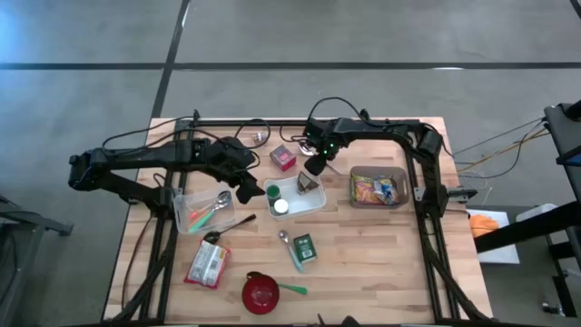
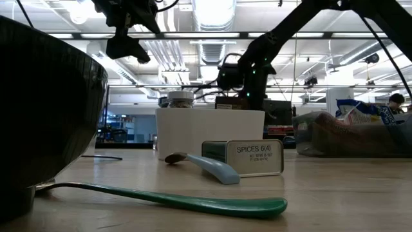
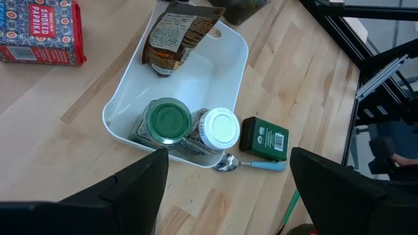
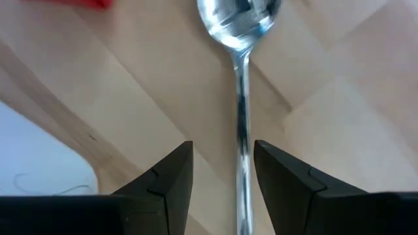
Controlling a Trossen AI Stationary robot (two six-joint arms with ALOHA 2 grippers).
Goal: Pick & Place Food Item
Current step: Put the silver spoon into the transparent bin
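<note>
Hovering above the bin [image 3: 209, 72], the left gripper [image 3: 225, 171] stands wide and empty. The right gripper [image 4: 223, 149] hangs narrowly parted over a spoon [image 4: 240, 19] on the bench [image 3: 294, 78], gripping nothing. A pouch [image 3: 173, 36] and two jars [image 3: 168, 121] already sit in the bin. The paprika box [image 3: 39, 32] and tin [image 3: 264, 137] lie outside, so the job looks partway done.

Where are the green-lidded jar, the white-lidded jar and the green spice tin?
green-lidded jar [image 3: 169, 120]: left wrist view, lid centre.
white-lidded jar [image 3: 218, 128]: left wrist view, lid centre.
green spice tin [image 3: 264, 138]: left wrist view, top face.
</note>
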